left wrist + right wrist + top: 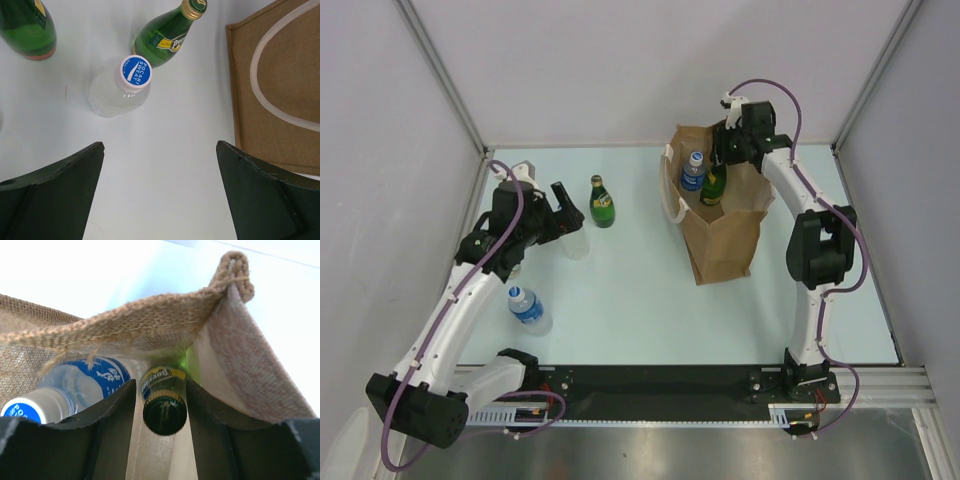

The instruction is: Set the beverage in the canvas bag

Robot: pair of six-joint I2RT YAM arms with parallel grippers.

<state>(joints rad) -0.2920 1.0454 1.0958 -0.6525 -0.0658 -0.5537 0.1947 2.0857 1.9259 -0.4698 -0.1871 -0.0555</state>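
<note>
Green bottle (pixel 164 414) sits inside the canvas bag (pixel 150 322), its neck between the right jaws, which flank it closely (gripping or not, I cannot tell). A blue-capped water bottle (pixel 92 380) sits just beside them. Left jaws gape wide above the surface (pixel 165 165), holding nothing.

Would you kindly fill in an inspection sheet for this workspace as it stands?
Surface: pale table, bare parts clean.
Job's things: bag upright, water bottle and green bottle inside; loose green bottle and two loose water bottles standing on table.
Clutter: none seen.
Grippers: left gripper open, empty; right gripper's jaws flank the bagged green bottle's cap, grip unclear.
Cables: purple cables along both arms.
Surroundings: grey walls, nothing else seen.
</note>
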